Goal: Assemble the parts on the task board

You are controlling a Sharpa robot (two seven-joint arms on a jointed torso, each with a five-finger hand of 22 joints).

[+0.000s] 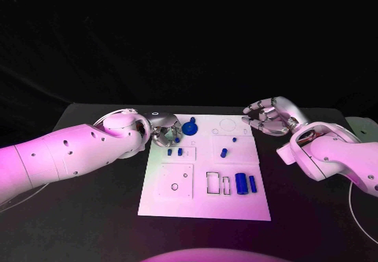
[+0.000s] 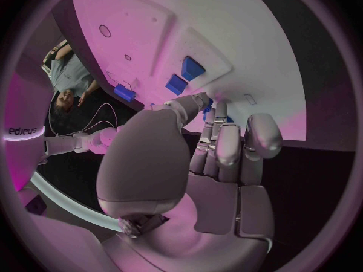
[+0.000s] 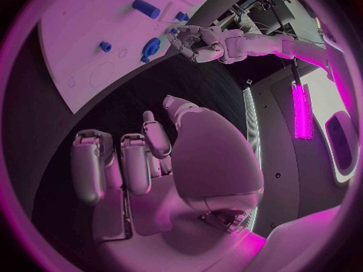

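The white task board lies in the middle of the black table. My left hand hovers over its far left part, beside a round blue part. Thumb and a finger pinch a small blue part. Two small blue blocks sit just in front of that hand and also show in the left wrist view. A blue peg stands mid-board. Two blue cylinders lie at the near right. My right hand hangs off the board's far right corner, fingers loosely bent and holding nothing.
Black tabletop surrounds the board on both sides. A thin pale cable loops near the right arm, and a white object sits at the table's far right edge. Rectangular cut-outs mark the board's near middle.
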